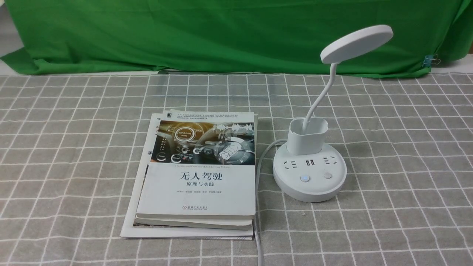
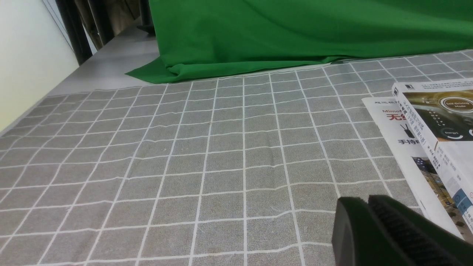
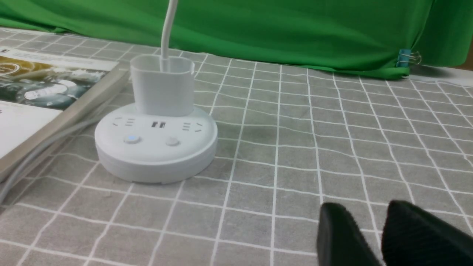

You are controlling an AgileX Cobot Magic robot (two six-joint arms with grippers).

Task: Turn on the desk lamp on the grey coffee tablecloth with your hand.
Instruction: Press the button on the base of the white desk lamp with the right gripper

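Right wrist view: the right claw (image 3: 369, 218) is open a little and holds nothing. It hangs low over the grey coffee tablecloth (image 3: 332, 129), well apart from the desk lamp (image 3: 155, 147). The left claw (image 2: 366, 203) looks shut and empty, near the books (image 2: 425, 140). In the front view the lamp sits right of the middle, beside the books. Its round head (image 1: 356, 43) looks dark. I think nothing is pressed yet. A button (image 1: 327, 175) on the base needs a push.
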